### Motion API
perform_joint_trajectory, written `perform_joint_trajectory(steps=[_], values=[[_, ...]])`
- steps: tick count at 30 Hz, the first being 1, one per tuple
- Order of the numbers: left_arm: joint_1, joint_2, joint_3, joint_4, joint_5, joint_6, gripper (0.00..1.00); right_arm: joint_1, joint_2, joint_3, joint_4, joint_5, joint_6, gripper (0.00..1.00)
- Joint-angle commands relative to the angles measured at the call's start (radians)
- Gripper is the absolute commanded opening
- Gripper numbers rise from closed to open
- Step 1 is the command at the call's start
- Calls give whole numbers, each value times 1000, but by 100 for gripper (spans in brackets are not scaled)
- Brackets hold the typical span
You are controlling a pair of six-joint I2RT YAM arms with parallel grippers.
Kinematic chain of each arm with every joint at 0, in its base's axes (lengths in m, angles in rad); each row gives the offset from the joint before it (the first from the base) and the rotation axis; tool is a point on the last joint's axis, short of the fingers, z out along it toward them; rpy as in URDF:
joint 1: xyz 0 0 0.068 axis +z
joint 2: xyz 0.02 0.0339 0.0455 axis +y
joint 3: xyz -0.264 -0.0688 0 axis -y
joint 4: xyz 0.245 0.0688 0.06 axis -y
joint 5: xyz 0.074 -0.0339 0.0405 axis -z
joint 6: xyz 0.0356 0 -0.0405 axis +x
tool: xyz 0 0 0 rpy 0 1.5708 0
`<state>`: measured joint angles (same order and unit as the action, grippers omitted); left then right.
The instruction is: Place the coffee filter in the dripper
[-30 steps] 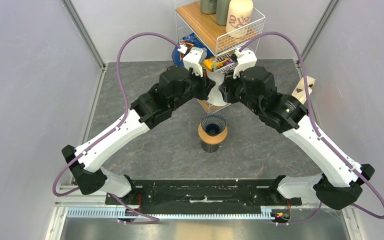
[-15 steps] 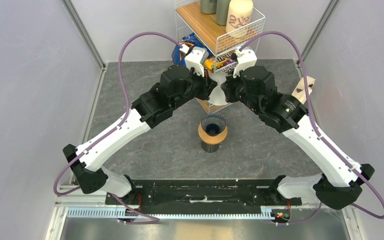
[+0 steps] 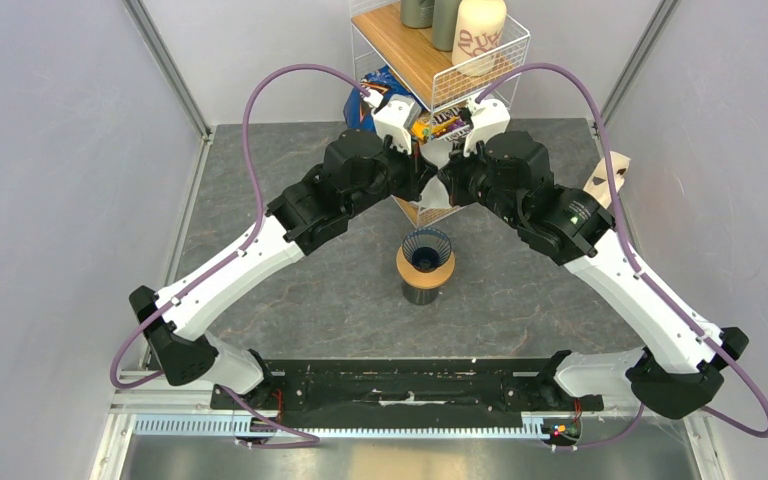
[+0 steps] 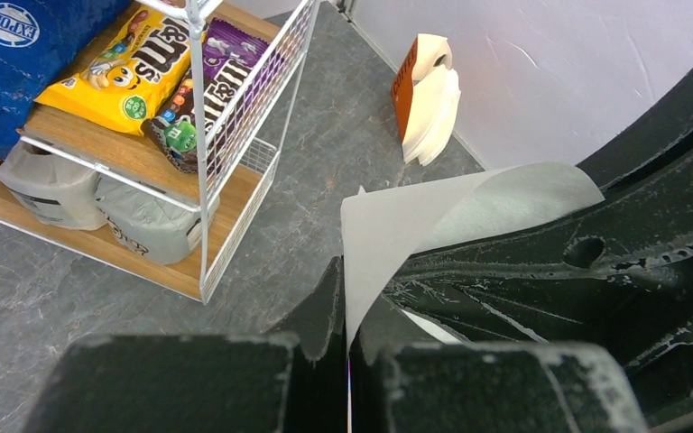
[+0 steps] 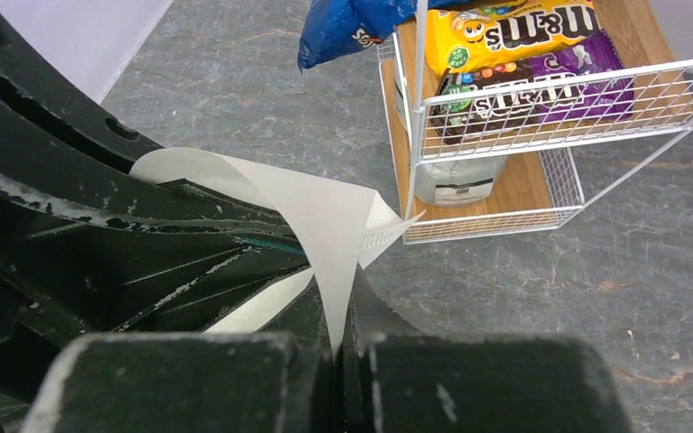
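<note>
The white paper coffee filter (image 3: 438,188) hangs between my two grippers, above and behind the dripper. My left gripper (image 3: 426,186) is shut on one edge of it; in the left wrist view the filter (image 4: 397,225) rises from the closed left gripper (image 4: 347,311). My right gripper (image 3: 449,186) is shut on the other edge; in the right wrist view the filter (image 5: 325,225) curls up from the closed right gripper (image 5: 343,320). The dark blue ribbed dripper (image 3: 426,247) sits on a tan wooden ring (image 3: 426,265) over a dark cup, in front of the grippers.
A wire rack (image 3: 440,60) with wooden shelves, snack bags (image 5: 514,54) and a cream canister (image 3: 479,35) stands right behind the grippers. A stack of filters in an orange holder (image 4: 426,95) leans by the right wall. Grey walls close both sides.
Both grippers have stayed nearly in place, and the right gripper has closed from partly open to shut on the filter.
</note>
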<state>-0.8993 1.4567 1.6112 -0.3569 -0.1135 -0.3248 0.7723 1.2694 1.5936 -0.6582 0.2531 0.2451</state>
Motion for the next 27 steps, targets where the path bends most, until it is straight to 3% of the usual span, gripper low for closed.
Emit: perform_joint_trajectory(steps=[1, 17, 20, 22, 27], values=[[-4, 2, 36, 56, 78, -50, 2, 4, -26, -19, 100, -58, -14, 0], [-4, -15, 25, 67, 129, -104, 3, 4, -43, -34, 117, -35, -33, 0], [-2, -25, 38, 41, 65, -72, 26, 2, -46, -31, 85, 0, -26, 0], [0, -33, 38, 34, 46, -48, 35, 2, -56, -42, 75, 22, -22, 0], [2, -49, 35, 2, 3, -30, 42, 1, -74, -64, 49, 73, -13, 0]])
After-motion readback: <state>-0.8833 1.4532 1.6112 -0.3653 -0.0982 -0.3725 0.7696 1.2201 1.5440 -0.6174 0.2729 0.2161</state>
